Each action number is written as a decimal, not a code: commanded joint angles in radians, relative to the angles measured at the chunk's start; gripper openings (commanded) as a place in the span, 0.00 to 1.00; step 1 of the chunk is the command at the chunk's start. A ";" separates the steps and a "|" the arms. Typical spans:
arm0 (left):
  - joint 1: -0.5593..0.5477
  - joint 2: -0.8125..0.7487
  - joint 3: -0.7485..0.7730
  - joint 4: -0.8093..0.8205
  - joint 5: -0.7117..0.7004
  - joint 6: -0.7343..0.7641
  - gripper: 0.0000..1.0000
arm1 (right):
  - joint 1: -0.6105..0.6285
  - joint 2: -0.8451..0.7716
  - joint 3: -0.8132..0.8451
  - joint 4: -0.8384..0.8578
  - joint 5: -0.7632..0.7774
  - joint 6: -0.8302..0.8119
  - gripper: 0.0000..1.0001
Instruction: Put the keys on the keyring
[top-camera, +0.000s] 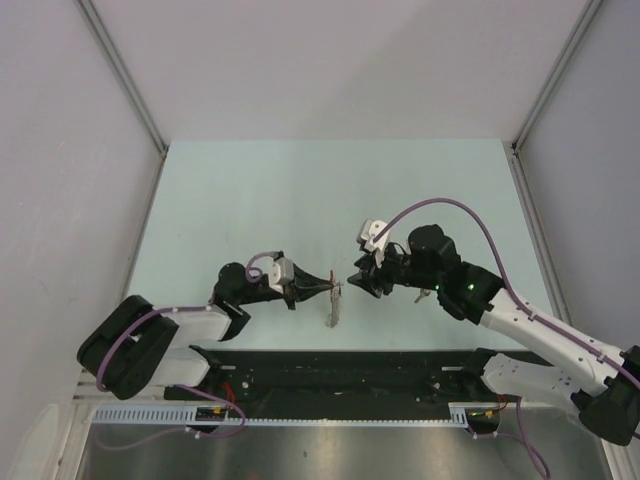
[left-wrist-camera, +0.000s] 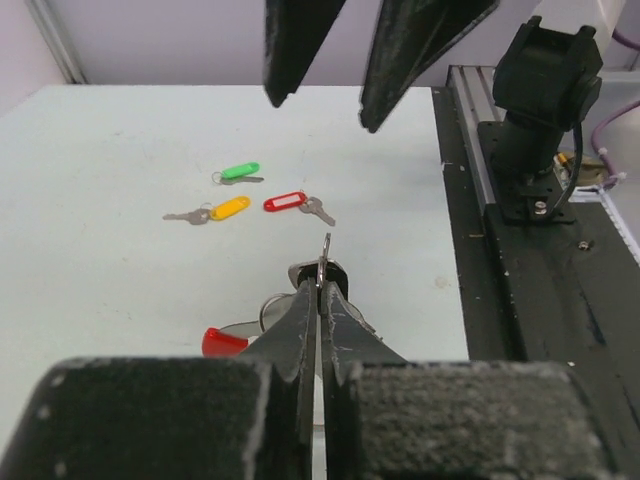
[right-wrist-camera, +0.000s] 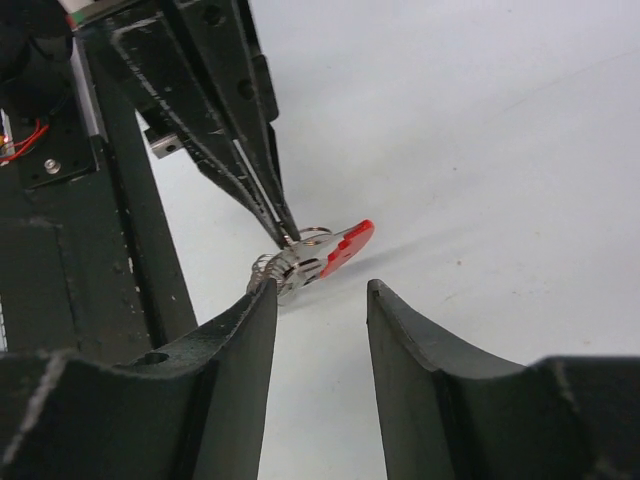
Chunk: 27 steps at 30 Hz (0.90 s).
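Keyring (right-wrist-camera: 322, 254): over the near middle of the worktop (left-wrist-camera: 110, 260), pinched at a thin silver ring by the left gripper (left-wrist-camera: 320, 285), whose jaws I read as pressed tight together on it. The red plastic arc and a bunch of small metal rings sit below and beside the tips. The low end hangs clear of the worktop. Right gripper (right-wrist-camera: 320, 292): jaws spread, holding nothing, facing the left one tip to tip, just beside the keyring but apart from it. Green-headed key (left-wrist-camera: 240, 171), yellow-headed key (left-wrist-camera: 230, 208), red-headed key (left-wrist-camera: 285, 202): all lying flat on the worktop in a loose cluster, near one another and well apart from the keyring. Green lies farthest from my left wrist camera, with yellow and red side by side nearer. Black-headed key: I cannot pick it out for certain. In the way: seen from the left wrist camera, the right gripper's two dark jaws hang above the stretch beyond the keyring, and in the top view I cannot find the three keys. Black rail (left-wrist-camera: 505, 300): runs along the near edge of the worktop and carries a black arm mount (left-wrist-camera: 545, 100).
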 joint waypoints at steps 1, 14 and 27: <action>0.032 0.064 -0.017 0.391 0.013 -0.186 0.00 | -0.002 0.008 -0.027 0.074 -0.067 0.009 0.44; 0.052 0.104 -0.017 0.528 0.043 -0.286 0.00 | -0.010 0.109 -0.044 0.113 -0.058 -0.023 0.36; 0.052 0.098 -0.014 0.515 0.051 -0.275 0.00 | -0.026 0.168 -0.052 0.149 -0.124 -0.046 0.33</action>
